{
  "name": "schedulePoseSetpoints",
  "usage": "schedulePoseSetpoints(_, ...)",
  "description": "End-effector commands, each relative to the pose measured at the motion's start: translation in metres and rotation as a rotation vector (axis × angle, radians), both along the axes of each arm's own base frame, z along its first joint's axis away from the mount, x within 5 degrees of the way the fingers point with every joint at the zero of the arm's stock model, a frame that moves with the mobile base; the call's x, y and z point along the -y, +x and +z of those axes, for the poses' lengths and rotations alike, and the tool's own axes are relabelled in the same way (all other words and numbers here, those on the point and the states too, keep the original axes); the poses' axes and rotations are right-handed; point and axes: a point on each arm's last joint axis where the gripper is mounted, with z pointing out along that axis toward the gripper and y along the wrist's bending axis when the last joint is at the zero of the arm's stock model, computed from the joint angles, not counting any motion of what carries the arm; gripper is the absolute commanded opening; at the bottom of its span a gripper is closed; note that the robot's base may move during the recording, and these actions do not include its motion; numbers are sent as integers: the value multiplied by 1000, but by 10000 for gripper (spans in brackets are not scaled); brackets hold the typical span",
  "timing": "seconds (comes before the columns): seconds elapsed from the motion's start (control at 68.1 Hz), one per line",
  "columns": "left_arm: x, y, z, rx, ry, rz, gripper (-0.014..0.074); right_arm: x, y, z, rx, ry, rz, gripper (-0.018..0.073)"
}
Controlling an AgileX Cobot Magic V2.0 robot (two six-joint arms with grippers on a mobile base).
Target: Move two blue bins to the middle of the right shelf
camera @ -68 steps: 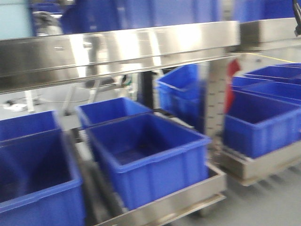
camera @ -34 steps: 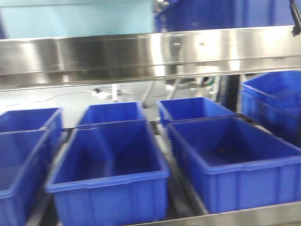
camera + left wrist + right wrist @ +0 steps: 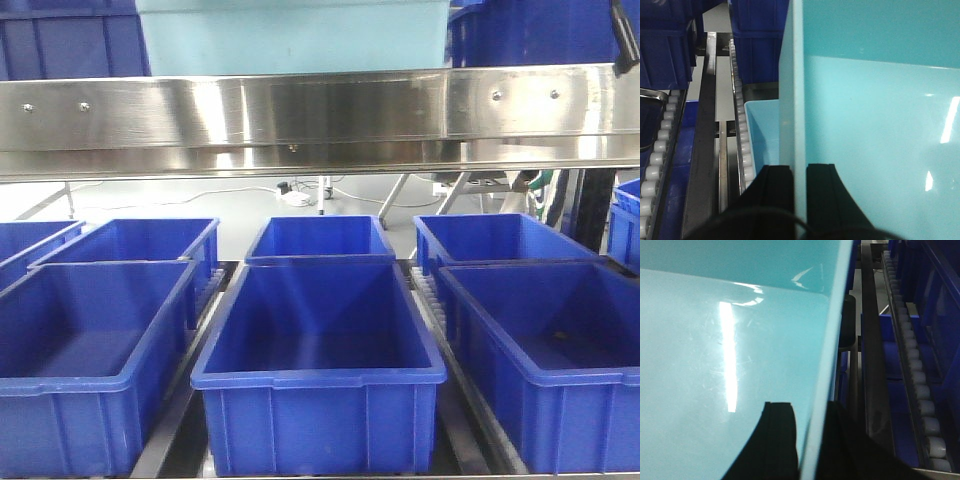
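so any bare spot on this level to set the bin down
No bin-sized patch: blue bins fill front and back rows. Narrow roller strips flank the centre front bin, plus the open band under the steel beam. The light blue bin shows above it.

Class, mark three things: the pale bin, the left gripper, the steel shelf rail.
pale bin [image 3: 290, 35]: front view, front wall.
left gripper [image 3: 799, 172]: left wrist view, between its fingertips.
steel shelf rail [image 3: 320, 115]: front view, mid face.
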Motion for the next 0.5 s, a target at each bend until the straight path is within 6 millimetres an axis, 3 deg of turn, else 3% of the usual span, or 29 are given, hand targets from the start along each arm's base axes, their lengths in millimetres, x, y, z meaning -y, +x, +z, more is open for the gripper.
schedulePoseSetpoints(0.0,1,-4,14,76,-53,-9,-111,-1,-4,8,41,18,27,-154)
schedulePoseSetpoints(0.484,1,-4,14,76,-53,-9,-111,-1,-4,8,41,18,27,-154)
